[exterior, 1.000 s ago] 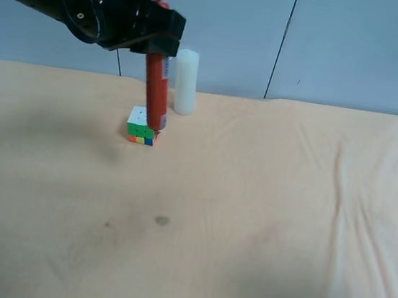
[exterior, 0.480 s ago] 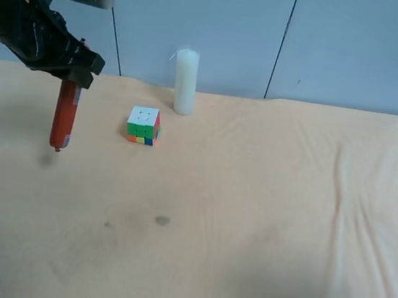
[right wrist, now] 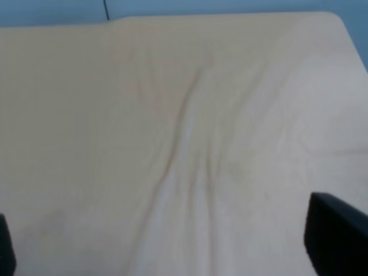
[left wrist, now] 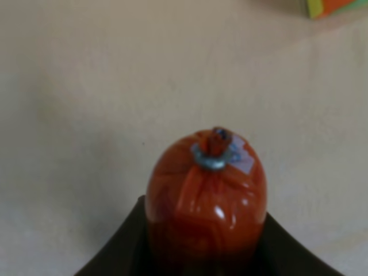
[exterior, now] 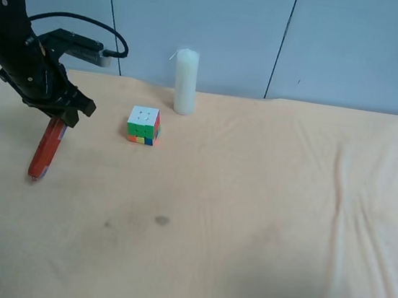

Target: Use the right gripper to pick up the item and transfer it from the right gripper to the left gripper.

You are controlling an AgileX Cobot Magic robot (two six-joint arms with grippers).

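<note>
Ext. high view: the black cabled arm (exterior: 22, 47) at this view's left has the left gripper (exterior: 62, 114) pinching the item (exterior: 46, 148) by its upper end. The red stick hangs tilted, lower tip down by the desk (exterior: 262, 222); touching or just clear, can't tell. It's off to the side of the puzzle cube (exterior: 143, 125), w/ the white candle (exterior: 185, 82) farther back. No 2nd arm in shot. Right wrist view: right gripper (right wrist: 169, 253) spread wide, nothing betw. its fingers (right wrist: 336, 241), only bare cloth (right wrist: 172, 115) below. Left wrist view: item seen end-on, metal clip (left wrist: 213, 152) at its crimp facing the cam, black jaws pressed on both flanks, a corner of the cube at the frame edge. So the hand-over looks done, imo; what's left is prob. a steady hold or a set-down. To do that well: firm pinch, since the grip sits near one end and the long free part can swing or pivot. Go slow near the cloth, no dragging the tip, and if laying it down, let it rest along its length before opening, away from the cube. Surface: peach-beige cloth over the desk, soft creases toward the ext. view's right, a couple of faint dark spots (exterior: 162, 221) mid-desk. Room: pale blue-grey wall panels (exterior: 343, 43) w/ thin dark seams behind.
</note>
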